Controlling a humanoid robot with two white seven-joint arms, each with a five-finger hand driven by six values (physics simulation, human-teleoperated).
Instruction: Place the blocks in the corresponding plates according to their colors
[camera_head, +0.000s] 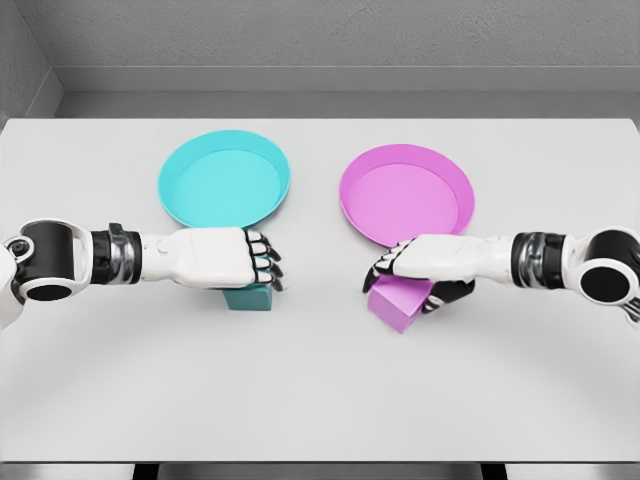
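Observation:
A cyan plate (224, 180) lies at the back left of the white table, and a pink plate (406, 192) at the back right. In front of the cyan plate sits a teal block (248, 297), largely covered by my left hand (262, 262), whose fingers curl down over it. A pink block (396, 303) is just before the pink plate's near rim. My right hand (400, 272) is closed around that block, fingers on its top left and thumb at its right side. Only the teal block appears to rest on the table.
The white table (320, 400) stretches wide toward its front edge. A grey wall runs behind the table's far edge. Both forearms reach in level from the sides.

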